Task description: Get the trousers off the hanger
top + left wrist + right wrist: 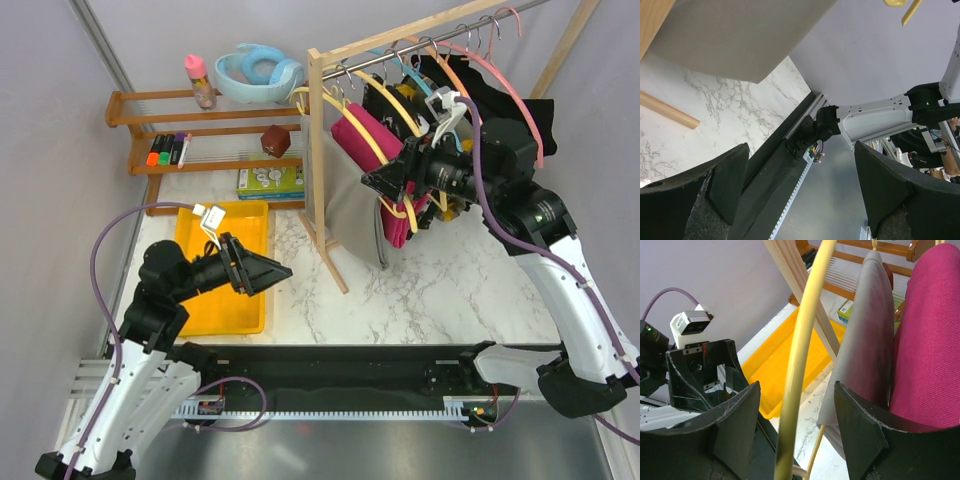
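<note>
**Gripper and Garment Status**

At the wooden rack (pixel 317 130): magenta trousers (pixel 362 132) on a yellow hanger (pixel 805 340), with grey trousers (pixel 870 335) hanging just beside, and black garments (pixel 515 108) further along the rail (pixel 420 45). Right gripper (pixel 796 387) up at the rack, jaws spread either side of the yellow hanger's bar, not closed on it. Left gripper (pixel 278 272) well above the table by the yellow tray's right edge, jaws spread, holding nothing.
</note>
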Tool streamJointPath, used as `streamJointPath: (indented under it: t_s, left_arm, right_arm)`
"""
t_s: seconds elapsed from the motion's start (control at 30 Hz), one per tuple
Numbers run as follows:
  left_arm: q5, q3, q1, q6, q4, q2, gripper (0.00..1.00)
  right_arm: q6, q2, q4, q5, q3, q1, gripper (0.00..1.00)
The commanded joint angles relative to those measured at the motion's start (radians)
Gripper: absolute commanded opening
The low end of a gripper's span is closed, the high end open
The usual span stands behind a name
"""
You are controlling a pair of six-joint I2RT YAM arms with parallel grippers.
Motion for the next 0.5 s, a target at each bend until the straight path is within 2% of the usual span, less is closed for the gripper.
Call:
streamJointPath:
  t_s: [0.0,0.17,0.2,0.37,0.47]
  left_arm:
    - [0.034,0.017,-0.003,0.032,-0.013,-0.011,0.93]
    - [0.031,0.031,-0.004,0.046,-0.034,-0.013,0.92]
    - [0.029,0.032,-0.004,0.046,-0.037,-0.013,0.92]
    - [0.026,0.029,-0.004,0.049,-0.046,-0.018,0.92]
    - [0.028,0.032,-0.004,0.050,-0.053,-0.022,0.92]
  right_arm:
    - [-0.018,0.016,0.035,0.014,0.030,0.004,0.67]
    - [-0.004,0.017,0.072,0.032,0.018,0.004,0.62]
    - [0.014,0.016,0.088,0.043,0.013,0.005,0.55]
    - [0.064,0.018,0.134,0.087,0.013,0.004,0.45]
    - [0.113,0.023,0.188,0.050,-0.005,0.004,0.35]
